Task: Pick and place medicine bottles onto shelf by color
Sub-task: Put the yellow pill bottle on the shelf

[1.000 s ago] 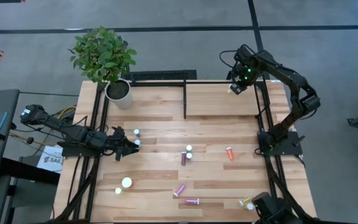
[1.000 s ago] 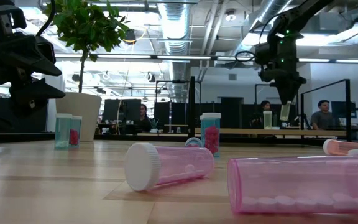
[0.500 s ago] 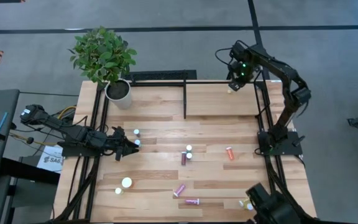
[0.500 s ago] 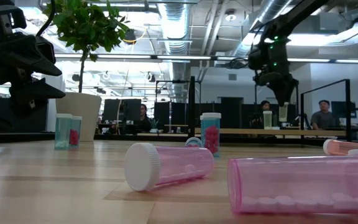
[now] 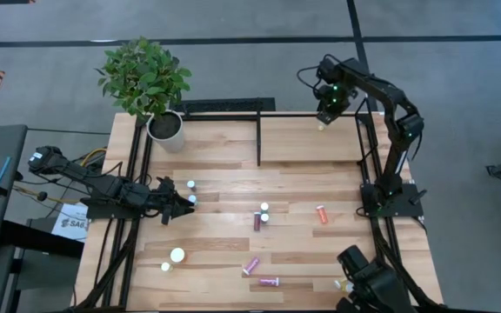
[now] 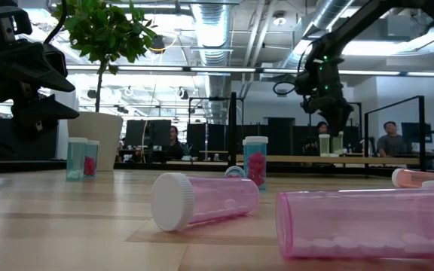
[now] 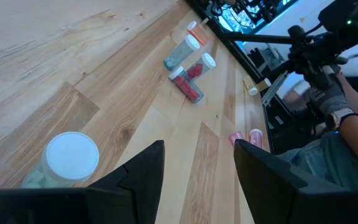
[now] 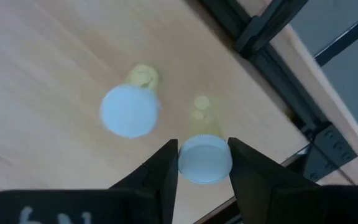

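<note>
Dark metal on the far left first: the left gripper sits low over the planks with its fingers spread and nothing between them. Right in front of its tips stand two small white-capped bottles, and a fat white-capped one sits just beside its near finger in the wrist view. Behind that claw, near the table's back corner, is the potted plant.

Moving right, out ahead of the left claw and well apart from it, a maroon bottle lies next to an upright one, with two pink ones lying closer to the front edge and an orange bottle beyond them.

Over on the right, the right gripper hangs above the back right corner of the shelf. Its fingers are pinching a yellow bottle by the white cap, bottle upright. Just beside it, on the side away from the black frame, a second yellow bottle stands on the shelf wood. Can't tell whether the held one is touching down or not.
</note>
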Robot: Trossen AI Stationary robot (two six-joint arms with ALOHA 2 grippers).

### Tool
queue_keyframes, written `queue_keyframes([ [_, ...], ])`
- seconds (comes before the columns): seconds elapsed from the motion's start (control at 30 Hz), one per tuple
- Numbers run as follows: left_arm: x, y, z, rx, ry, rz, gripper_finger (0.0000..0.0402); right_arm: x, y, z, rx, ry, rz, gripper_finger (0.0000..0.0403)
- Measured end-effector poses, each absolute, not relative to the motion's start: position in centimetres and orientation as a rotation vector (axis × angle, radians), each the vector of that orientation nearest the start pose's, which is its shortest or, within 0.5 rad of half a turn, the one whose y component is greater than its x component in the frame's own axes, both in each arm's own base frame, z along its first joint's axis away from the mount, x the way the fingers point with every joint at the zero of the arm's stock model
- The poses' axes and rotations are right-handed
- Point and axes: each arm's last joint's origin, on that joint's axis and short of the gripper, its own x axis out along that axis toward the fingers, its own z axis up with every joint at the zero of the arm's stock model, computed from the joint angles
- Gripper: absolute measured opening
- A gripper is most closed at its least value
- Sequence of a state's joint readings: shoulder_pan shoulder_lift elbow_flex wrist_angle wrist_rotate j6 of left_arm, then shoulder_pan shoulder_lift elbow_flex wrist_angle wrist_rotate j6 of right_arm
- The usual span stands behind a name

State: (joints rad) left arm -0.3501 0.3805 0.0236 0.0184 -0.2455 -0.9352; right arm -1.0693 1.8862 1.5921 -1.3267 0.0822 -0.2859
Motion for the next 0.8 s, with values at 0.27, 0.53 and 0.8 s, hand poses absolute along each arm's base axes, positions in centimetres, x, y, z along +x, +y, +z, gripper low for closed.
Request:
queue_keyframes([
  [0.27,11.12,-3.31,14.03,-0.827,0.345,0.055,0.0180,16.43,-31.02,24.43,0.585,1.551,-0.645,0.0147],
  [0.53,11.12,-3.31,14.04,-0.827,0.345,0.055,0.0180,16.47,-30.99,24.43,0.640,1.526,-0.683,0.0145],
  [0.8,11.12,-3.31,14.04,-0.827,0.345,0.055,0.0180,16.52,-30.90,24.01,0.652,1.513,-0.650,0.0146],
])
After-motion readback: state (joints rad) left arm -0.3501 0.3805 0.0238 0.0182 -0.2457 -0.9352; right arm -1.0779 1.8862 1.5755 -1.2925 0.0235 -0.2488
